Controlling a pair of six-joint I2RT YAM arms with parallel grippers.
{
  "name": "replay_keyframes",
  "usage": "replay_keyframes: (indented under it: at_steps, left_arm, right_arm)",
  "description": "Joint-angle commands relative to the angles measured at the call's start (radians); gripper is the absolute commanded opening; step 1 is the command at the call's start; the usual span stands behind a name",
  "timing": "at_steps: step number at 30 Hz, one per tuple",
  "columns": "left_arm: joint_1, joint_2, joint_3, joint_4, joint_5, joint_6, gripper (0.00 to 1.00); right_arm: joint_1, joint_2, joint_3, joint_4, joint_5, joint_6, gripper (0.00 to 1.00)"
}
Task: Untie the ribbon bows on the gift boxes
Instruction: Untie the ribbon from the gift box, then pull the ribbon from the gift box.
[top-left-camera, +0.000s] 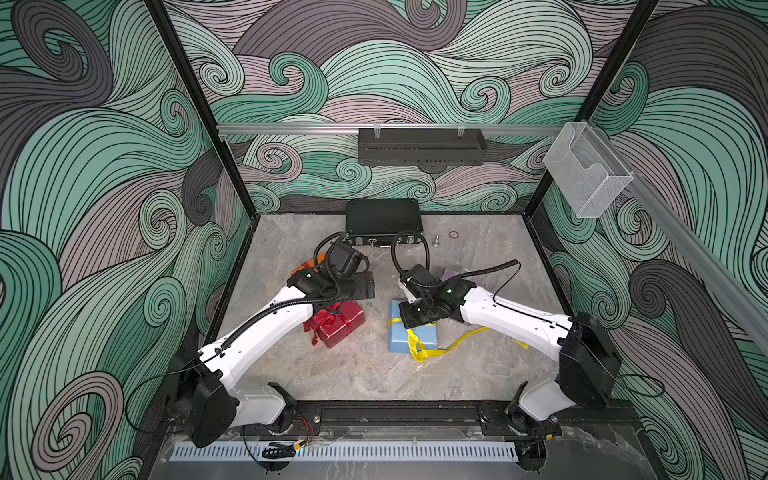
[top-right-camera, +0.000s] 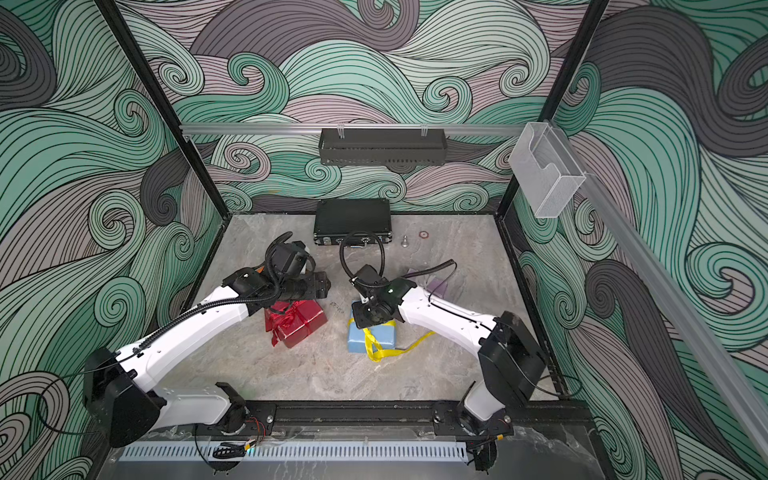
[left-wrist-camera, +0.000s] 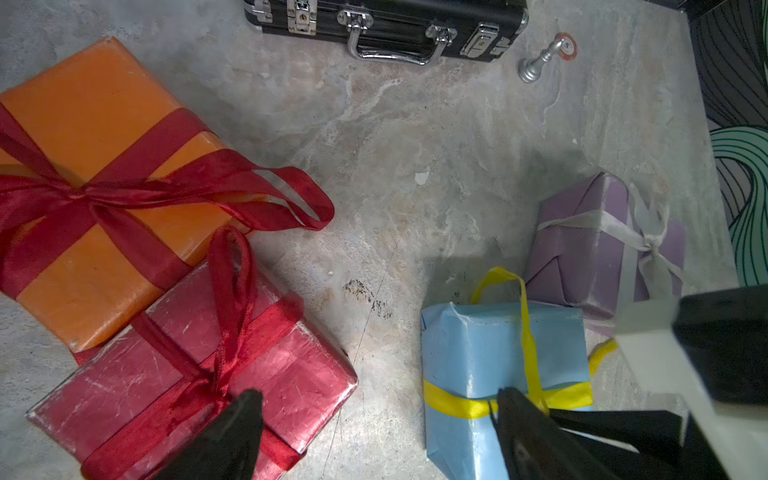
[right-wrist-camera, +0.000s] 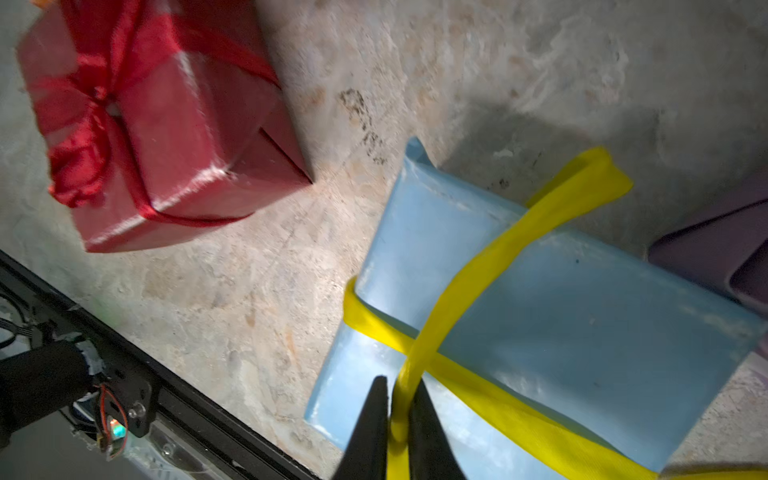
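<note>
Yellow satin is pinched between the closed jaws of the right gripper (right-wrist-camera: 399, 384): in the right wrist view a strand of the yellow ribbon (right-wrist-camera: 478, 266) is seen running from the crossing on top of the light blue box (right-wrist-camera: 582, 324) straight in between the two black fingers, which are shut on it. One loop of the ribbon is seen standing up at the box's far edge in the left wrist view, and a long tail is laid out across the table (top-left-camera: 365, 374) toward the right arm in both top views. The light blue box is set on the table right of centre, under the right gripper. The lilac box (left-wrist-camera: 582, 249), tied with a silvery white ribbon (left-wrist-camera: 648, 241) in a bow, is placed just behind it. The glossy red box (left-wrist-camera: 291, 374) is found to the left, apart from the blue one, with its red ribbon bow (left-wrist-camera: 230, 291) tied and one loop upright. The orange box (left-wrist-camera: 104, 104), just beside the red box on its far side, is bound with a second red ribbon (left-wrist-camera: 166, 187), also tied in a bow. The left gripper (left-wrist-camera: 376, 395) is held with its jaws wide apart and nothing between them, above the gap between the red and blue boxes. A black latched case (left-wrist-camera: 395, 16) is seen at the back of the table, with a small metal knob (left-wrist-camera: 540, 62) and a red-rimmed disc (left-wrist-camera: 567, 45) beside it.
</note>
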Motion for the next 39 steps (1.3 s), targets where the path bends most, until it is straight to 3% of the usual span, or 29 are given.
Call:
replay_keyframes:
  at_steps: [1, 9, 12, 16, 18, 20, 24, 30, 35, 39]
  left_arm:
    - [0.010, -0.024, -0.002, 0.023, -0.036, -0.024, 0.88]
    - [0.014, -0.030, -0.008, 0.023, -0.041, -0.036, 0.88]
    - [0.015, -0.032, -0.006, 0.021, -0.041, -0.036, 0.89]
    - [0.018, -0.039, -0.008, 0.022, -0.042, -0.036, 0.89]
    - [0.023, -0.040, -0.007, 0.023, -0.035, -0.036, 0.89]
    - [0.028, -0.039, -0.006, 0.023, -0.025, -0.037, 0.89]
    - [0.037, -0.041, -0.006, 0.028, 0.007, -0.043, 0.90]
    - [0.051, -0.043, -0.007, 0.034, 0.053, -0.055, 0.90]
    - [0.064, -0.069, -0.019, 0.042, 0.046, -0.068, 0.89]
    - [0.071, -0.090, -0.034, 0.052, 0.025, -0.073, 0.90]
  right_arm:
    - [-0.028, 0.050, 0.106, 0.041, -0.008, 0.019, 0.07]
    - [-0.158, 0.330, 0.443, -0.046, 0.049, 0.040, 0.07]
    - [-0.206, 0.433, 0.584, -0.124, 0.077, 0.038, 0.16]
    - [-0.227, 0.500, 0.716, -0.226, 0.126, -0.018, 0.54]
    - [-0.226, 0.473, 0.735, -0.258, 0.167, -0.056, 0.66]
    - [-0.227, 0.404, 0.688, -0.259, 0.212, -0.083, 0.72]
    - [-0.214, 0.166, 0.470, -0.224, 0.250, -0.138, 0.72]
    - [-0.181, -0.085, 0.121, -0.231, 0.041, -0.189, 0.60]
    - [-0.097, -0.095, 0.023, -0.291, 0.081, -0.254, 0.56]
    - [-0.075, -0.008, 0.057, -0.303, 0.061, -0.323, 0.44]
